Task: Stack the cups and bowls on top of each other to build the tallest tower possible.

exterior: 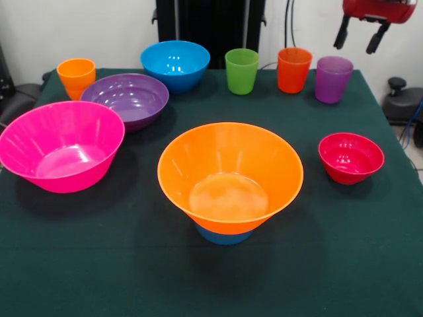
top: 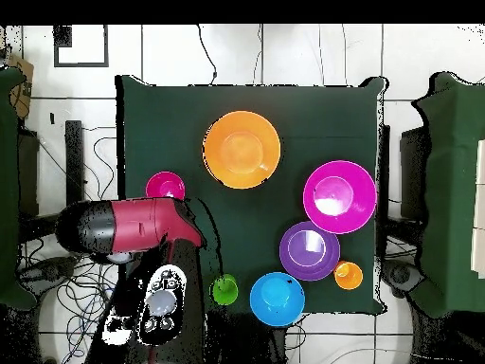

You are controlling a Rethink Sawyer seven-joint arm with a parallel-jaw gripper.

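At table centre, large orange bowl [exterior: 230, 175] atop small light-blue bowl [exterior: 223, 235], gripper [exterior: 361, 34] raised above purple cup [exterior: 333, 79], fingers apart, holding nothing.

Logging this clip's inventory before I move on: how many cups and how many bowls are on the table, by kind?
Cups: 4 – yellow-orange cup, green cup, red-orange cup, purple cup.
Bowls: 6 – large pink bowl, medium purple bowl, medium blue bowl, large orange bowl, small light-blue bowl under it, small red bowl.
Total: 10
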